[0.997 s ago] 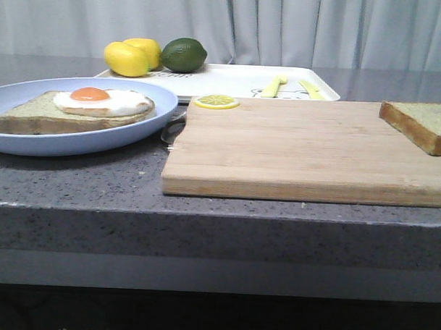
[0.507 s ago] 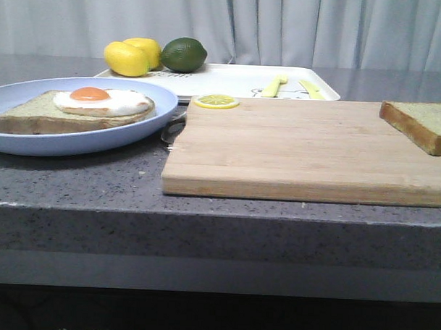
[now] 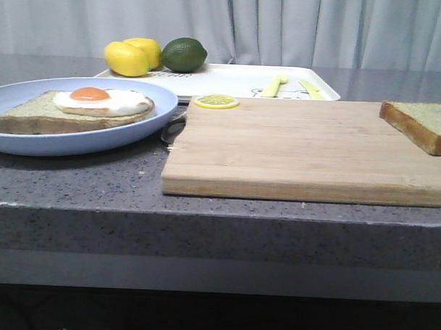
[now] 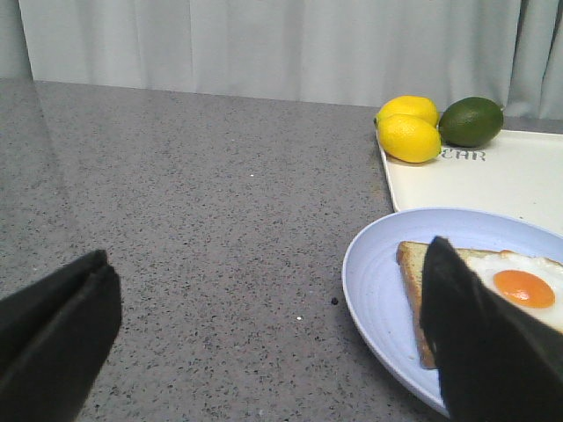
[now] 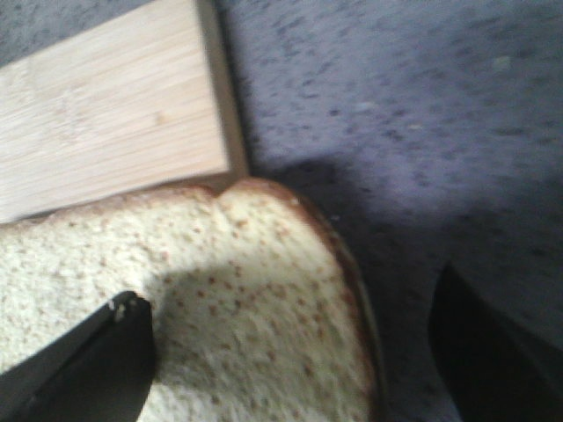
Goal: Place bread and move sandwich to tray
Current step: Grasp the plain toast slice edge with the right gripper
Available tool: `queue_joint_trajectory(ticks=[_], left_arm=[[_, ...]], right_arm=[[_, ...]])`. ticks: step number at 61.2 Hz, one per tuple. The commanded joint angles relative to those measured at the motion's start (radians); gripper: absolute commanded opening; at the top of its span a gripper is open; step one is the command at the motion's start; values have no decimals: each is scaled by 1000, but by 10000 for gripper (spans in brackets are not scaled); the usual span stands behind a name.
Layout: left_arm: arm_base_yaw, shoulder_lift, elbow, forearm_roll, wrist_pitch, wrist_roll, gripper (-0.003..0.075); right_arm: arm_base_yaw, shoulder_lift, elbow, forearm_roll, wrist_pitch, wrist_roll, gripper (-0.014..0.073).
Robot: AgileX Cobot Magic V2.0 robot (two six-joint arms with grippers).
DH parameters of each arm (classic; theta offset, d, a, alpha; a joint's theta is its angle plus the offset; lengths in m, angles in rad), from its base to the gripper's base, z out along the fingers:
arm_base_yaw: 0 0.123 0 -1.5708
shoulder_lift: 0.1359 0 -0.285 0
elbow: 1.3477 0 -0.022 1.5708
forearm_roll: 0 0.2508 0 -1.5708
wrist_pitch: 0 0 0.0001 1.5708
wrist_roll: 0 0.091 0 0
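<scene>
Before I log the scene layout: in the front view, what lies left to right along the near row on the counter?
Pale blue plate carrying the egg-topped sandwich → wooden cutting board → bare bread slice at the board's far right corner.

Plate left, board right, tray behind.
The sandwich [image 3: 74, 109] sits on the plate [image 3: 98, 140] at the desk's [image 3: 96, 186] left; the bread [image 3: 421, 125] rests on the cutting board's [image 3: 301, 150] right end; fruit [image 3: 155, 55] sits on the tray [image 3: 231, 80] behind.
</scene>
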Motion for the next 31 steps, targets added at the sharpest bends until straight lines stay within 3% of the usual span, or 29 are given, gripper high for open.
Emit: queue_joint_trajectory(ticks=[1,9,12,24,27,31], left_arm=[[-1,12,-37,-2,-85,1,671],[-1,12,-37,-2,-85,1,671],[-1,12,-37,-2,-85,1,671],[-1,12,-37,-2,-85,1,671],[-1,12,-37,-2,-85,1,671],[-1,12,-37,-2,-85,1,671]], right_arm=[[-7,-14,-34,92,5,-64,641],[-7,-13,-34,95,12,-64,582],[-7,-14,-34,95,18,-64,493],[-7,-31,-35,106,36,-64,-3],[-7,-47,-37,118,36,-64,-72],[-7,-76,-37,132,36,-64,-60]])
